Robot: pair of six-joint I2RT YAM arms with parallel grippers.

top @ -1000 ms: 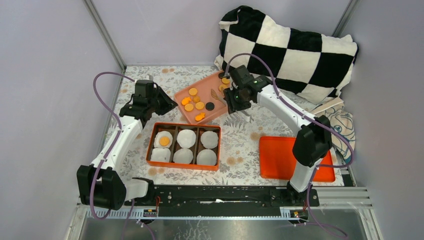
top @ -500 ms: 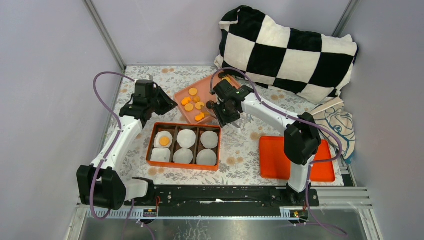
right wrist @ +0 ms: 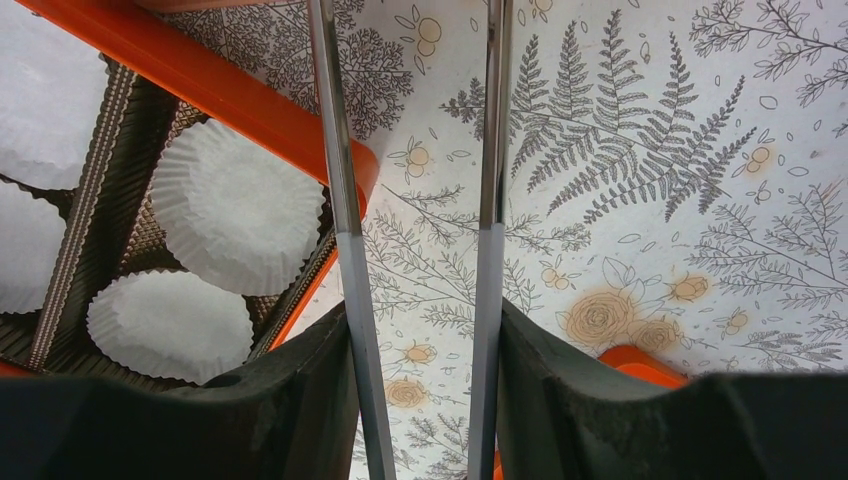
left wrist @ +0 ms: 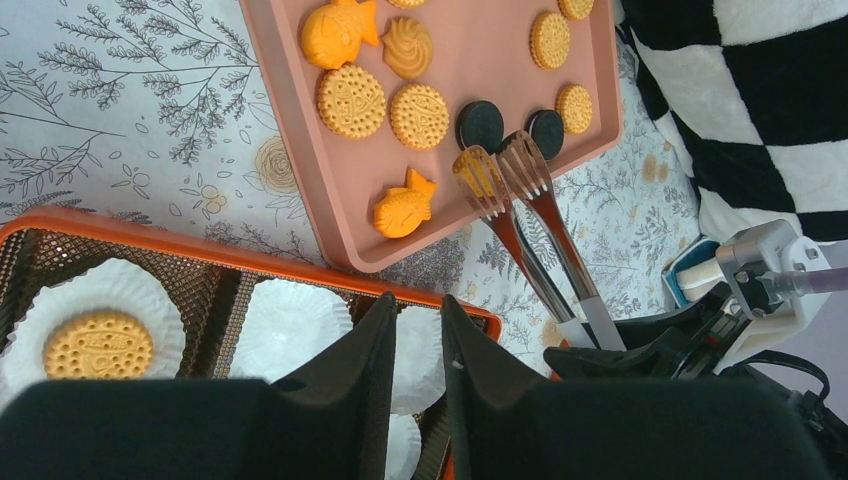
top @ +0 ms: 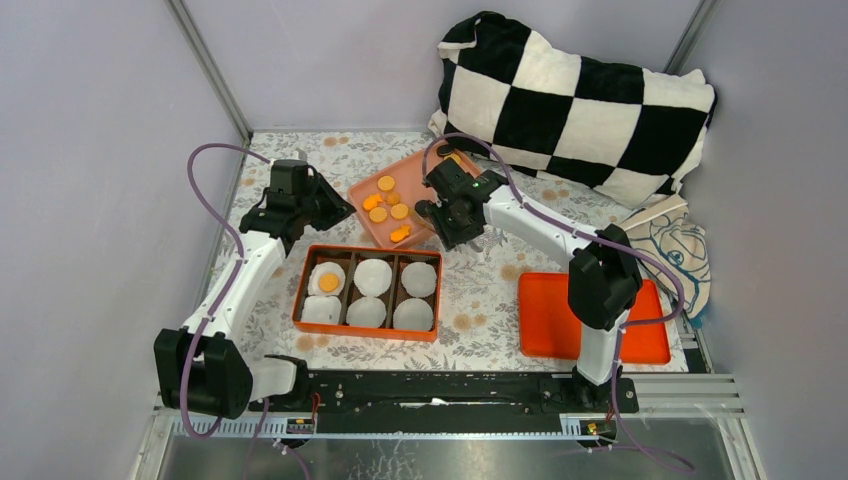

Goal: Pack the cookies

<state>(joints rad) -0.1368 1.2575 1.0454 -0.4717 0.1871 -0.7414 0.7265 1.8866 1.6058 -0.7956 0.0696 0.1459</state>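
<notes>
Several orange and two black cookies (left wrist: 351,100) lie on a pink tray (top: 358,200), also seen in the left wrist view (left wrist: 470,60). One round cookie (top: 328,283) sits on a white liner in the orange six-cell box (top: 367,249). The other liners are bare. My right gripper (top: 452,215) is shut on metal tongs (right wrist: 340,150). The tong tips (left wrist: 500,175) rest at the tray's right near corner beside the black cookies (left wrist: 480,124). My left gripper (left wrist: 418,305), jaws almost together and holding nothing, hovers over the box's far edge (left wrist: 200,250).
A black-and-white checkered pillow (top: 575,100) lies behind the tray. A flat orange lid (top: 560,315) lies at the right front, with a printed cloth (top: 680,250) beside it. Grey walls close in the left, back and right sides.
My right gripper has swung left and nearer with the tongs, from the tray's back right to its right near corner. The left arm has not moved.
</notes>
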